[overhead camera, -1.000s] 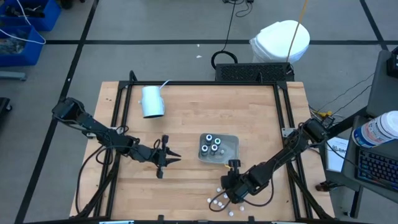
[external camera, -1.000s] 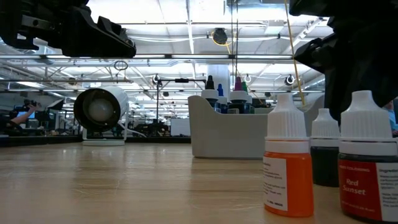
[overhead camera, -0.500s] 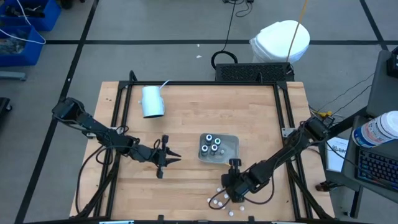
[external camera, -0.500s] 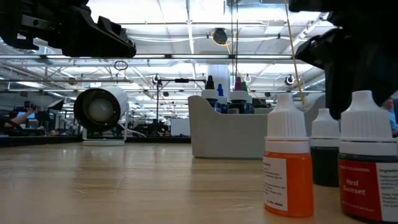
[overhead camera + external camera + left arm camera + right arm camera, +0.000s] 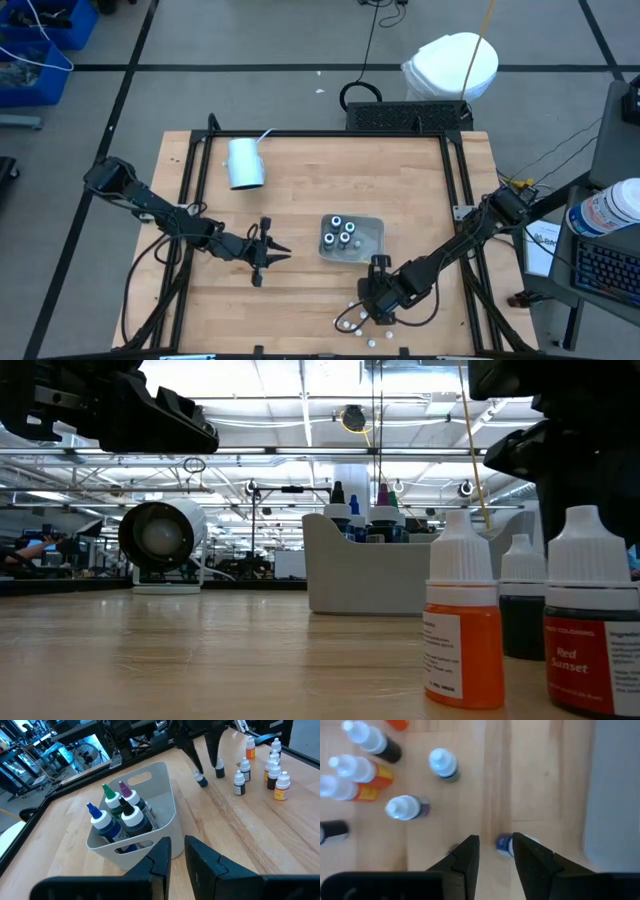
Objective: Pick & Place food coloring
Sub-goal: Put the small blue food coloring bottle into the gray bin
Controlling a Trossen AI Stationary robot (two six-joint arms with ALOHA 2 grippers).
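The food coloring is small white-capped bottles. Several stand loose near the table's near edge (image 5: 352,322), also shown in the right wrist view (image 5: 365,765) and the left wrist view (image 5: 260,765). Several larger dark ones with coloured tips (image 5: 120,812) stand upright in a grey square tray (image 5: 375,228). My right gripper (image 5: 376,305) hovers between the loose bottles and the tray, part open above one white-capped bottle (image 5: 504,843). My left gripper (image 5: 285,253) waits, part open, left of the tray. My right gripper has a small white-capped bottle (image 5: 201,781) below its two fingers, which come from above and point down. In the right wrist view the bottle's blue body shows in the gap, close against one finger (image 5: 530,857). That finger hides part of the bottle.
A pale blue cup (image 5: 244,163) lies on its side near the table's far left corner. A black frame (image 5: 455,180) runs along the table's edges. Bare wood lies between the cup and the tray, and right of the tray.
My right gripper has shifted a little toward the table's right, staying by the loose bottles. The left arm has kept still.
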